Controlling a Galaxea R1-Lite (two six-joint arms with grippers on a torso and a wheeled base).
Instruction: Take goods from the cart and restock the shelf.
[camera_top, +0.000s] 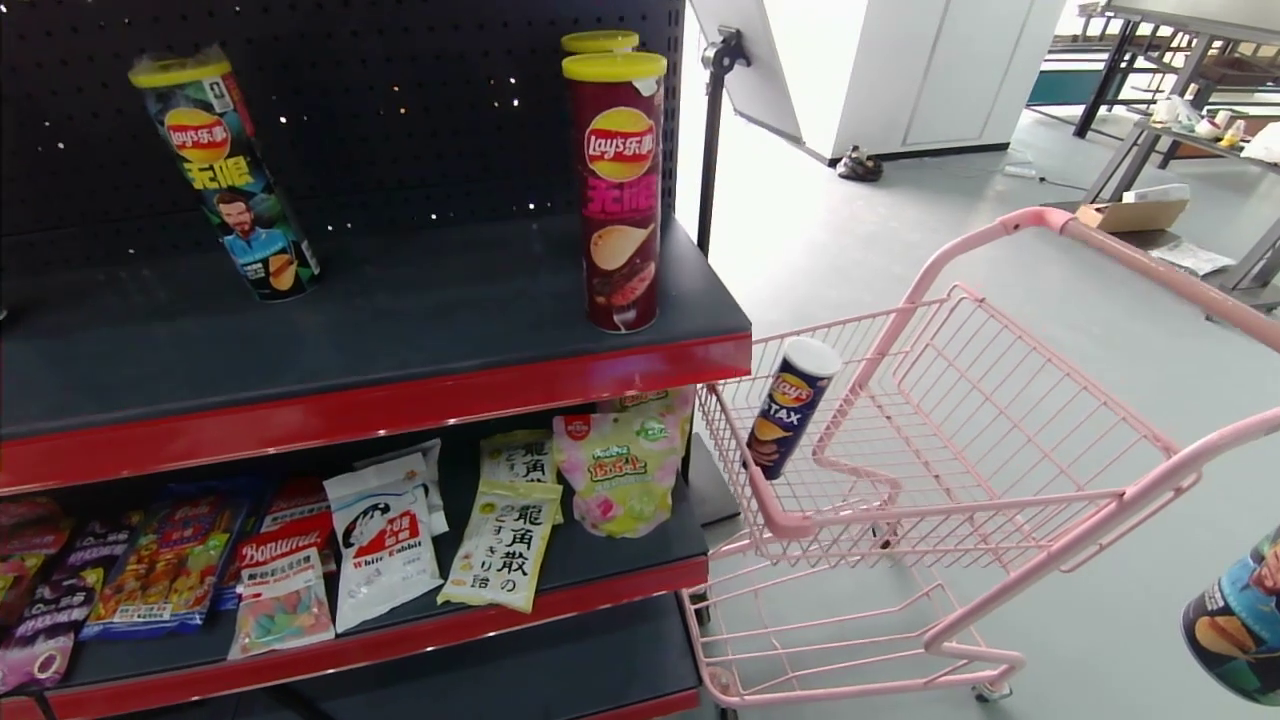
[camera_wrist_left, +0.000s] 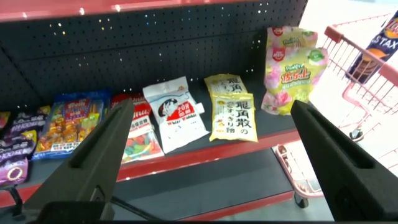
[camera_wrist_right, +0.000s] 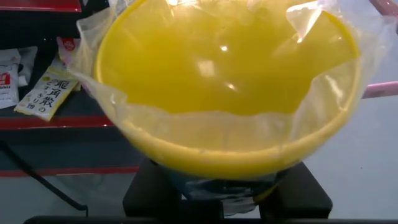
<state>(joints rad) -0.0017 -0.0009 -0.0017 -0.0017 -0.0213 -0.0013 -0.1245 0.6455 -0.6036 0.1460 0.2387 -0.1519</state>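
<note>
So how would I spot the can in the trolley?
Find the pink cart right of the shelf. In its basket's corner nearest the shelf leans a dark blue can. Unlike the yellow-lidded cans on the shelf, its lid is white.

Floor: smooth grey floor (camera_top: 850, 250), running from the centre of the head view to the right edge.
Light: a bright patch on the floor at upper centre; paler sheen toward the upper right.
White cabinet (camera_top: 940, 70): upper centre-right, flat white faces, dark strip along its base.
White panel (camera_top: 750, 50): upper centre, tilted, fixed to a black pole (camera_top: 708, 150).
Dark object (camera_top: 860, 165): on the floor at the cabinet's base; kind cannot be told.
Tables (camera_top: 1180, 15): upper right corner, 2 visible, grey tops, dark metal legs; small items on the nearer one, too small to tell.
Cardboard box (camera_top: 1135, 213): right side, below the tables, open.
Papers (camera_top: 1190, 257): just beside the box.
</note>
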